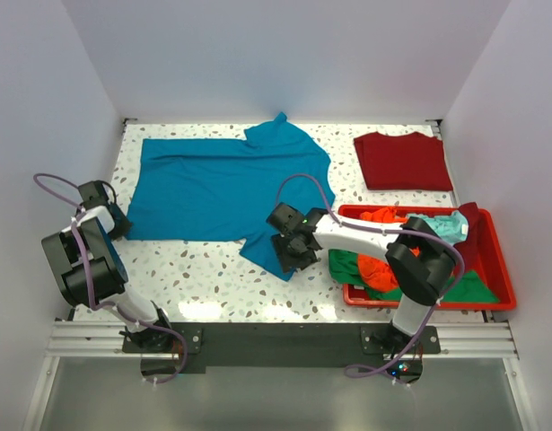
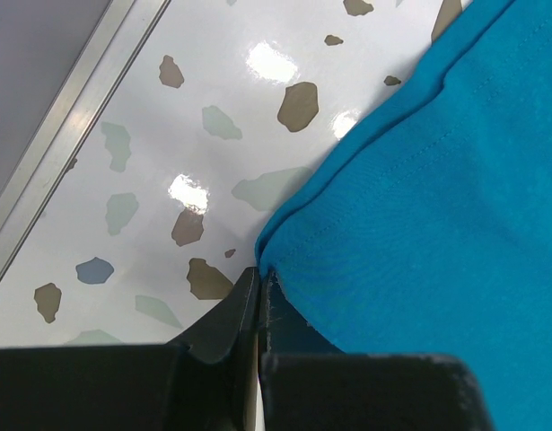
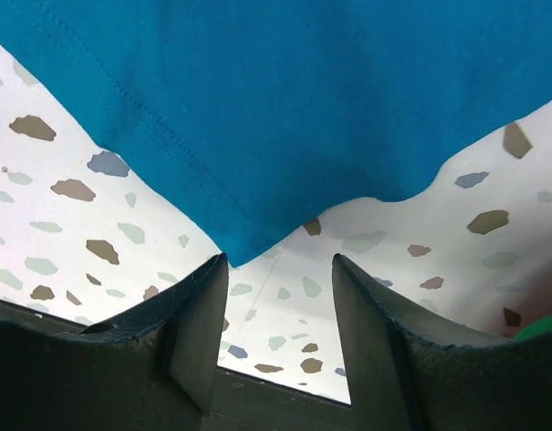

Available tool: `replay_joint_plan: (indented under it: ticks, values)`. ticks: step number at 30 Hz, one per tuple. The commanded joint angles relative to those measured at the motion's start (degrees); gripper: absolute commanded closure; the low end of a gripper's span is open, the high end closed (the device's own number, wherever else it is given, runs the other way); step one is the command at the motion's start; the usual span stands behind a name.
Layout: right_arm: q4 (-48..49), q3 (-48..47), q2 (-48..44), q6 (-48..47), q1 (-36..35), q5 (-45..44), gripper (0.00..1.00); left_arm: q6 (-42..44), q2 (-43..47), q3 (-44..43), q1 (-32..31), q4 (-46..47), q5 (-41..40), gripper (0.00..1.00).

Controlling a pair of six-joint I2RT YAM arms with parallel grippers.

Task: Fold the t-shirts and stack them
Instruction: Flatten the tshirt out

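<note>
The left gripper (image 2: 259, 280) pinches the left corner of the teal-blue t-shirt (image 1: 217, 184) between closed jaws. The right gripper (image 3: 280, 269) has its jaws spread about the shirt's near corner on the bench (image 1: 204, 280).

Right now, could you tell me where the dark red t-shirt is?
In the top view, the folded dark red t-shirt lies at the far right, just beyond the red bin.

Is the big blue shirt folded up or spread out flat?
Spread out. The teal-blue t-shirt lies flat across the table, both sleeves out; the dark red t-shirt is the folded one.
</note>
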State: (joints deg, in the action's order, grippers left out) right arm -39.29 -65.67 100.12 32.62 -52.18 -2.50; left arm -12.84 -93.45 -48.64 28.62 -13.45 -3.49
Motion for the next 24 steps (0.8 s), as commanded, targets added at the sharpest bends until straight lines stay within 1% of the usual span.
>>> replay_joint_plan:
  ticks: [1,9,17,20,21,23,24]
  values:
    - [3.1,1.2,-1.0,2.8,-1.9,-0.5,0.48,0.1,-2.4,0.0,0.6,-0.1,1.0,1.00]
    - [5.0,2.8,0.5,3.6,-2.8,0.4,0.52,0.1,-2.7,0.0,0.6,-0.1,1.3,1.00]
    - [7.6,4.0,3.2,3.5,-2.8,1.4,0.62,0.2,-2.8,0.0,0.6,-0.1,1.6,1.00]
    - [8.1,4.1,3.7,3.0,-2.9,1.8,0.71,0.2,-3.0,0.0,0.6,0.0,1.7,1.00]
    - [7.8,4.0,3.9,2.8,-2.8,2.1,0.78,0.2,-2.9,0.0,0.6,-0.1,1.8,1.00]
    - [7.3,3.7,4.3,2.6,-2.9,2.3,0.88,0.1,-2.8,0.0,0.6,-0.2,1.7,1.00]
    - [6.8,3.6,4.0,2.6,-2.9,2.4,0.97,0.2,-2.6,0.1,0.6,-0.2,1.8,1.00]
